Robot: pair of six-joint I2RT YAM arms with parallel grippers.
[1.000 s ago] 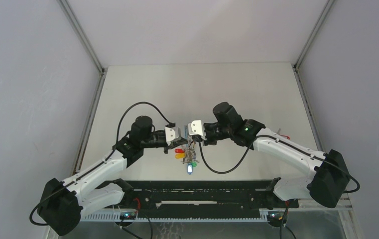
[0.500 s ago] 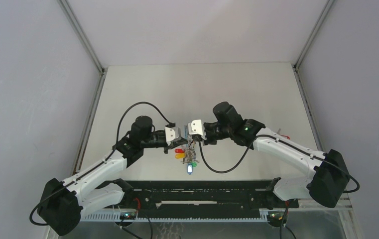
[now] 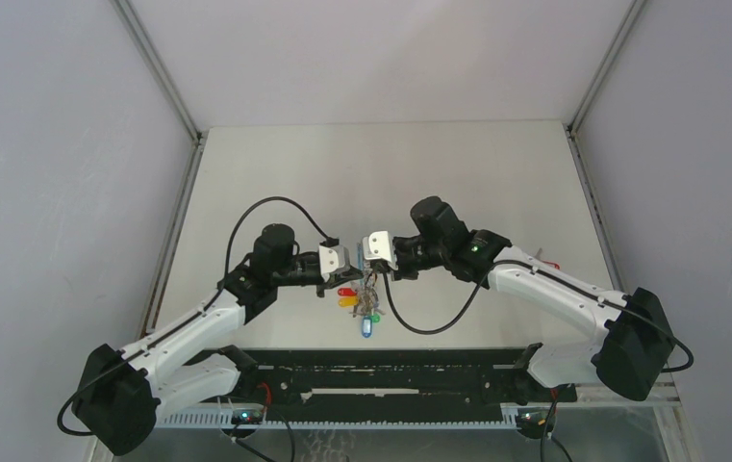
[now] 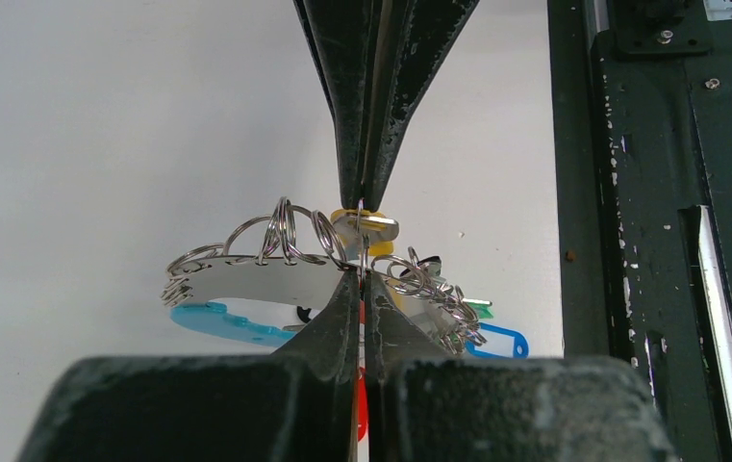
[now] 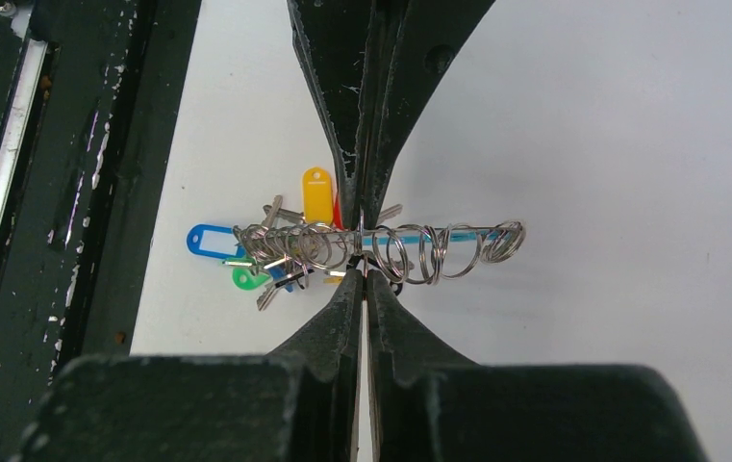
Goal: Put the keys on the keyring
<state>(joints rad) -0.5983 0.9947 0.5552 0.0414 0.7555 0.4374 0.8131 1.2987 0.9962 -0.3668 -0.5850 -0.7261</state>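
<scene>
Grey metal with a cyan stretch: the keyring (image 5: 439,248) is hanging clear of the table (image 3: 391,173) between the two arms, which are facing each other tip to tip at mid-table. Its long axis is lying crosswise to the line joining the fingertips, so each gripper is meeting it side-on.

Left gripper (image 4: 362,281): jaws together, pinching at the loop's edge. Right gripper (image 5: 360,269): jaws likewise together, tip sitting in the coil of small rings (image 5: 419,252). Whether it is nipping the loop or a single split ring cannot be told. Neither arm is nearer, as both are meeting the keyring at the same spot.

The yellow-tagged key (image 4: 366,227) is hanging below the left gripper, beside the red-tagged one. The red-tagged key (image 3: 345,291) is dangling just beneath the left gripper.

Judgement: any threading is going to turn on sliding along that crosswise axis — not along the fingers.
</scene>
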